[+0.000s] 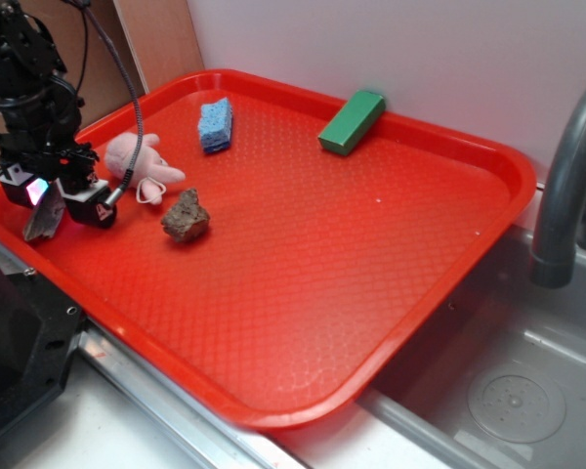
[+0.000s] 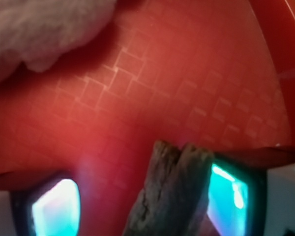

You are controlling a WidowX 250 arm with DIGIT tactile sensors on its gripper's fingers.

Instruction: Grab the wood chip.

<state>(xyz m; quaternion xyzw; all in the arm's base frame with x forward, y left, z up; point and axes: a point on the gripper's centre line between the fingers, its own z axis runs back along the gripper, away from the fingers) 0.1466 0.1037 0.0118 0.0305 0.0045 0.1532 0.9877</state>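
Wood chip (image 2: 169, 191): nearest wrist cam, sits betw the two pads, leaning toward the right-of-frame pad (image 2: 228, 194); touches that one, gap on the other side.
Chip axis: long axis runs roughly along the fingers, pointed end sticking out past the tips; in ext view chip (image 1: 43, 217) hangs down-left under the end effector (image 1: 61, 200).
End effector state: chip between its fingers, looks clenched on it w/ an off-centre hold; judged, since only one pad's contact shows.
Chip location: left corner of red tray (image 1: 371, 293), low over the tray floor; touching it or lifted, can't tell.
Nearest neighbour: pink toy (image 1: 137, 161), just beside.
Counts: 1 wood chip, 1 pink toy, 1 brown rock lump (image 1: 186, 217), 1 blue sponge (image 1: 215, 124), 1 green block (image 1: 352, 121), 1 tray, 1 arm.
Next move (judgement): straight lift, slow, since the hold looks lopsided.
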